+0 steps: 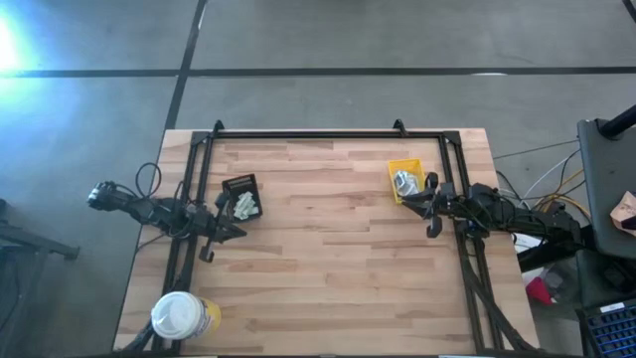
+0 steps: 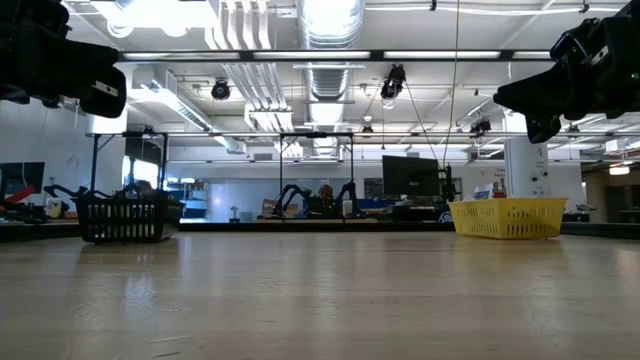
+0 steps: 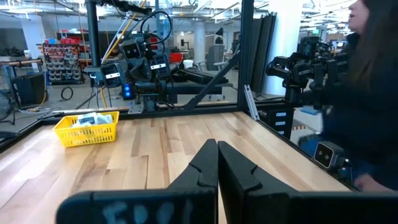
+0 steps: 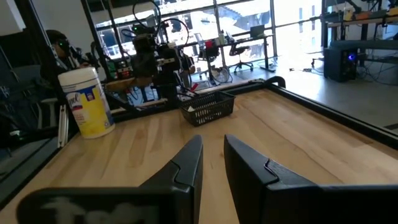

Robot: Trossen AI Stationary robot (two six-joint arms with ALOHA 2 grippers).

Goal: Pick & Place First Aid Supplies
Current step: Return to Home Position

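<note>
Looking down on a pale plank table (image 1: 338, 268) edged by a black frame (image 1: 328, 133), its middle lying bare. Taking in grey floor past the far edge and, at table height, a bright hall of white ducts, monitors and other robot rigs. Finding the first aid supplies (image 1: 246, 206) parted into two lots: pale ones heaping in the black bin (image 1: 238, 185) at the far left, more packets (image 1: 403, 182) filling the yellow bin (image 1: 409, 165) at the far right. Passing a yellow tub (image 1: 181, 316) with a white lid, standing at the near left corner.

Holding the left gripper (image 1: 221, 232) just near of the black bin, arm reaching in from the left edge, fingers (image 3: 205, 168) pressing together with no gap. Holding the right gripper (image 1: 429, 211) just beside the yellow bin on its near right, arm reaching in from the right edge, fingers (image 4: 186, 165) standing a narrow slot apart and gripping nothing. Hanging both claws above the wood, clear of it in the low view.

Catching a person's dark sleeve (image 3: 367, 93) off the table, cut off by the left wrist view's border, and another person (image 4: 57, 43) half hidden beyond the tub. Failing to tell single packets apart at this range. Losing the bins' contents behind mesh walls in the low view, with both arms cropped at its upper corners.
</note>
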